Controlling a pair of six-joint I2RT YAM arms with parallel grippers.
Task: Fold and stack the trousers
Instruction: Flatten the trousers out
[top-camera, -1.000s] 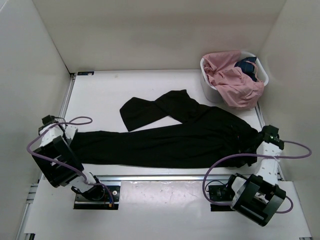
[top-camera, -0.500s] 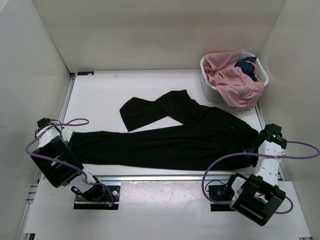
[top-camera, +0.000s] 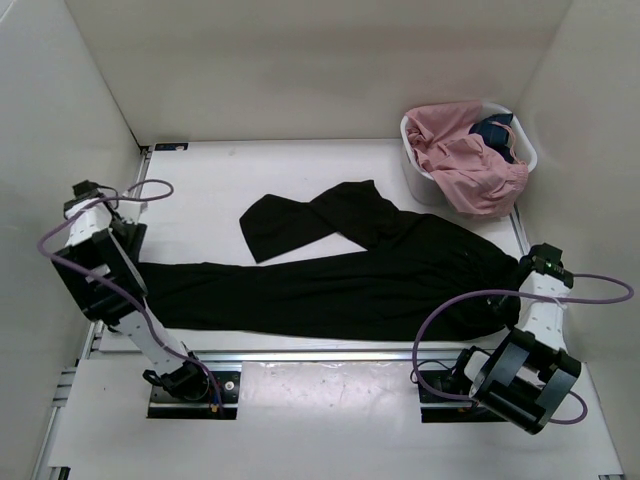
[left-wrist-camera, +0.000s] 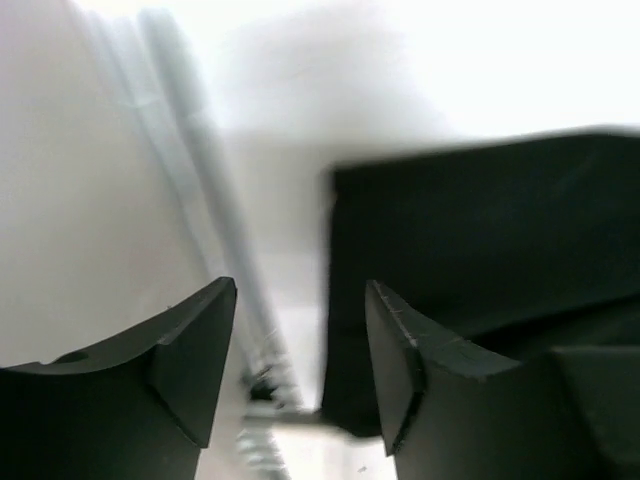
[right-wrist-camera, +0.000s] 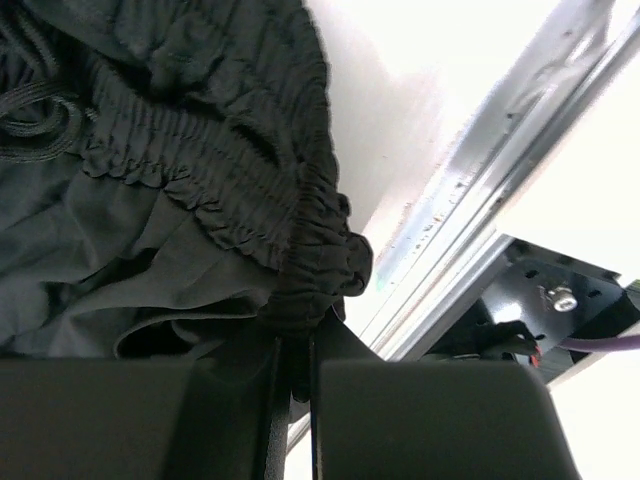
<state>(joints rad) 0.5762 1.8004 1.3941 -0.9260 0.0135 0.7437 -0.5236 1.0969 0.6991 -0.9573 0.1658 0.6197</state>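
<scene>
Black trousers lie spread across the table, one leg stretched left and the other bent toward the back. My left gripper is open, above and just left of the leg's cuff. In the left wrist view the left gripper has nothing between its fingers. My right gripper is at the trousers' right end. In the right wrist view the right gripper is shut on the gathered elastic waistband, lifted slightly off the table.
A white basket with pink clothing stands at the back right. A metal rail runs along the table's left edge under my left gripper. Another rail borders the near right edge. White walls enclose the table.
My left gripper has opened, let go of the leg cuff and moved back along the left wall. The right gripper stays shut on the waistband, shifted slightly.
</scene>
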